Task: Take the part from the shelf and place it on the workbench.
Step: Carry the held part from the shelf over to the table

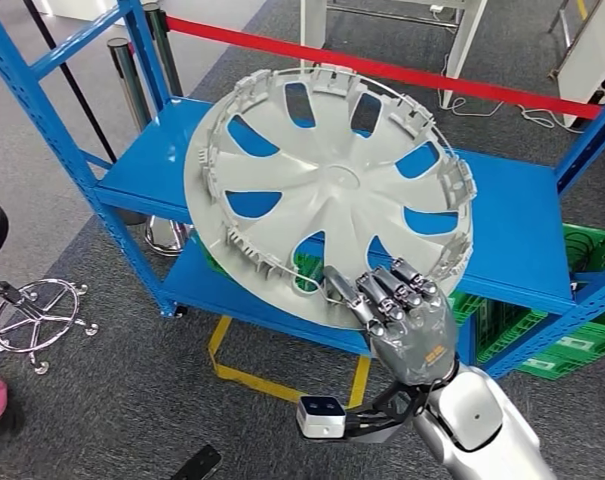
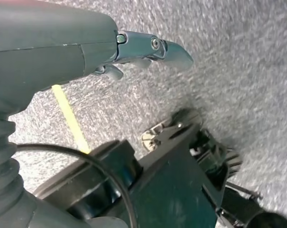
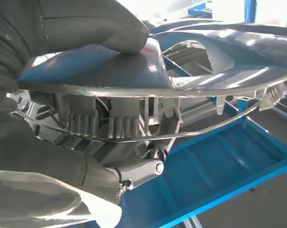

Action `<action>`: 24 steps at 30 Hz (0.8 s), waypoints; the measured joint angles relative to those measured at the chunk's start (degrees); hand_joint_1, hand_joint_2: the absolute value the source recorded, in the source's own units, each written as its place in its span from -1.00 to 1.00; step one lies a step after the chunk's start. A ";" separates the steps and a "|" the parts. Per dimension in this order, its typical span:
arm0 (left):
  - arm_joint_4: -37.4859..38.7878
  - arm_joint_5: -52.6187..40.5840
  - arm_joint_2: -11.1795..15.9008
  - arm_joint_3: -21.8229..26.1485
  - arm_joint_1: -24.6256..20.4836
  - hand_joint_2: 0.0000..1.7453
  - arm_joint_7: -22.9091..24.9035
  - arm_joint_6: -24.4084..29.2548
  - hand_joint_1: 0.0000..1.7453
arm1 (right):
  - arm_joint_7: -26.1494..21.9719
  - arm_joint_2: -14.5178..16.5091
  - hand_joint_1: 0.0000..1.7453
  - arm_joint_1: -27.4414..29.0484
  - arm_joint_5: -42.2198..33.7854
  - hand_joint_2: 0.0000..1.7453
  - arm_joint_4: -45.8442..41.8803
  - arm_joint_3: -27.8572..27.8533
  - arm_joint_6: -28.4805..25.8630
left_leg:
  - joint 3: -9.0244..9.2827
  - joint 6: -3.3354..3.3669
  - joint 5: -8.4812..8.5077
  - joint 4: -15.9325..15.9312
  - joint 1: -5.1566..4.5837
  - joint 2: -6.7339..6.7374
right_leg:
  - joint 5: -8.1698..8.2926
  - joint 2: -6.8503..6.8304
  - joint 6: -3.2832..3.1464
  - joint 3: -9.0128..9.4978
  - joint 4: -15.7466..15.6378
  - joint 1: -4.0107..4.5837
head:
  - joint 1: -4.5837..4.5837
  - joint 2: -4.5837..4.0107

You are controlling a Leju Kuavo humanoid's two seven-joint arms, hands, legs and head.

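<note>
Clearly, the hubcap (image 1: 325,190) is gripped at its near rim by the fingers (image 1: 393,290) of the right hand (image 1: 408,320) and held tilted above the front edge of the blue shelf (image 1: 518,220). Being pinched at one edge only, it could slip or swing and be dropped. The right wrist view shows the thumb (image 3: 98,26) pressed on the hubcap's (image 3: 192,61) smooth underside, which is hidden from above, with fingers over the rim. The left hand (image 2: 56,42) hangs over the floor, holding nothing, fingers straight.

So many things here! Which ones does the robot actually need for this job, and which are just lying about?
Part of the job:
- silver wheel cover, gripped at its near rim
- right robot hand holding it
- blue shelf it comes from

Just lying about:
- green crates under the shelf
- red barrier tape
- chair base
- yellow floor tape
</note>
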 joint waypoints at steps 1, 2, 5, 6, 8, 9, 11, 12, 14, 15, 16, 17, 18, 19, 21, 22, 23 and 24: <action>0.00 -0.11 -0.02 -0.01 -0.03 1.00 0.00 -0.01 -1.00 | 0.16 -0.18 1.00 -0.02 0.00 1.00 0.02 0.10 0.00 | -0.73 0.09 0.51 0.06 -0.12 -0.02 | -1.25 0.10 0.01 -0.64 3.18 0.03 | 0.01 0.00; 0.00 -0.22 -0.04 -0.03 -0.03 1.00 0.00 -0.01 -1.00 | 0.27 -0.35 1.00 -0.02 0.00 1.00 0.04 0.20 0.00 | -1.40 0.13 0.99 0.13 -0.25 -0.04 | -1.29 0.15 -0.06 -0.57 4.80 0.08 | 0.02 0.00; -0.01 -0.55 -0.11 -0.13 -0.17 1.00 0.04 -0.03 -1.00 | 0.27 -0.74 1.00 -0.02 0.00 1.00 0.02 0.30 0.00 | -2.91 0.05 2.25 0.21 -0.60 -0.22 | 2.72 0.46 -1.07 5.52 -2.43 0.39 | 0.00 0.00; -0.03 -0.67 -0.17 -0.21 -0.29 1.00 0.07 -0.04 -1.00 | 0.17 -0.79 1.00 -0.02 -0.01 1.00 -0.03 0.22 0.00 | -3.30 -0.10 2.65 0.26 -0.73 -0.30 | 3.48 0.69 -1.61 8.49 -6.82 0.53 | -0.03 0.00; -0.06 -0.85 -0.27 -0.42 -0.55 1.00 0.22 -0.08 -1.00 | -0.28 -0.85 1.00 0.03 -0.04 1.00 -0.16 -0.08 0.00 | -3.99 -0.61 3.62 0.30 -0.66 -0.42 | 3.58 1.06 -2.34 11.94 -12.54 0.90 | -0.03 0.00; -0.07 -0.90 -0.29 -0.51 -0.63 1.00 0.36 -0.09 -1.00 | -0.71 -0.86 1.00 0.15 -0.05 1.00 -0.25 -0.30 0.00 | -4.32 -0.97 4.17 0.25 -0.58 -0.47 | 3.64 1.07 -2.49 12.29 -13.46 1.06 | 0.00 0.00; -0.05 -1.15 -0.13 -0.61 -0.66 1.00 0.92 -0.13 -1.00 | -2.40 -0.88 1.00 0.71 -0.05 1.00 -0.58 -1.09 0.00 | -4.94 -1.66 4.37 0.27 -0.44 -0.56 | 4.62 0.72 -2.83 11.63 -14.12 0.96 | 0.06 0.00; -0.05 -1.27 -0.06 -0.64 -0.66 1.00 1.23 -0.14 -1.00 | -3.59 -0.86 1.00 1.25 -0.05 1.00 -0.92 -1.70 0.00 | -5.39 -2.03 3.21 1.07 -0.40 -0.56 | 5.19 0.45 -3.18 11.24 -14.39 0.78 | -0.05 0.00; -0.04 -1.45 0.05 -0.70 -0.71 1.00 1.78 -0.17 -1.00 | -7.08 -0.65 1.00 2.97 -0.04 1.00 -1.99 -3.54 0.00 | -6.92 -2.85 -1.78 6.16 -0.05 -0.47 | 6.29 -0.17 -3.66 10.21 -14.59 0.56 | -0.34 0.00; -0.04 -1.49 0.09 -0.71 -0.74 1.00 1.96 -0.17 -1.00 | -9.27 -0.37 1.00 4.14 -0.04 1.00 -2.65 -4.79 0.00 | -7.75 -3.25 -4.45 10.07 0.21 -0.44 | 6.76 -0.45 -3.75 9.54 -14.52 0.55 | -0.45 0.00; -0.04 -1.57 0.12 -0.72 -0.76 1.00 2.13 -0.15 -1.00 | -11.68 0.07 1.00 5.41 -0.02 1.00 -3.30 -6.20 0.00 | -8.31 -3.61 -6.16 13.65 0.45 -0.42 | 7.22 -0.71 -3.65 8.84 -14.42 0.54 | -0.48 0.00; -0.04 -1.69 0.16 -0.72 -0.77 1.00 2.27 -0.13 -1.00 | -14.15 0.68 1.00 6.71 -0.01 1.00 -3.94 -7.65 0.00 | -8.27 -3.91 -6.56 15.97 0.66 -0.40 | 7.67 -0.90 -3.49 8.11 -14.26 0.52 | -0.45 0.00; -0.04 -1.83 0.20 -0.73 -0.79 1.00 2.43 -0.09 -1.00 | -16.62 1.47 1.00 7.99 0.00 1.00 -4.56 -9.13 0.00 | -7.44 -4.17 -5.69 16.37 0.85 -0.36 | 8.08 -1.04 -3.29 7.33 -14.03 0.44 | -0.48 0.00; -0.04 -1.95 0.24 -0.74 -0.83 1.00 2.76 -0.01 -1.00 | -19.16 2.46 1.00 9.27 0.00 1.00 -5.25 -10.70 0.00 | -5.65 -4.39 -4.05 14.64 1.03 -0.32 | 8.47 -1.13 -3.02 6.51 -13.73 0.33 | -0.46 0.00; -0.04 -2.06 0.22 -0.77 -1.00 1.00 3.80 0.17 -1.00 | -23.45 4.68 1.00 11.46 0.00 1.00 -6.65 -13.81 0.00 | -0.37 -4.80 -1.98 7.29 1.29 -0.26 | 9.11 -1.18 -2.40 4.93 -12.83 0.22 | -0.57 0.00; -0.04 -2.02 0.17 -0.78 -1.11 1.00 4.63 0.32 -1.00 | -24.93 5.78 1.00 12.25 0.00 1.00 -7.36 -15.25 0.00 | 1.92 -4.63 -2.13 3.58 1.29 -0.30 | 9.46 -1.18 -2.03 4.27 -12.41 0.25 | -0.60 0.00; -0.04 -1.91 0.13 -0.78 -1.20 1.00 5.61 0.48 -1.00 | -25.77 6.69 1.00 12.78 0.00 1.00 -7.95 -16.39 0.00 | 3.27 -4.35 -2.70 1.15 1.23 -0.36 | 9.84 -1.16 -1.66 3.79 -12.09 0.30 | -0.67 0.00; -0.02 -1.69 0.08 -0.78 -1.27 1.00 6.99 0.69 -1.00 | -26.30 7.44 1.00 13.22 0.00 1.00 -8.46 -17.34 0.00 | 3.70 -3.91 -3.22 0.06 1.05 -0.43 | 10.29 -1.15 -1.32 3.48 -11.97 0.34 | -0.70 0.00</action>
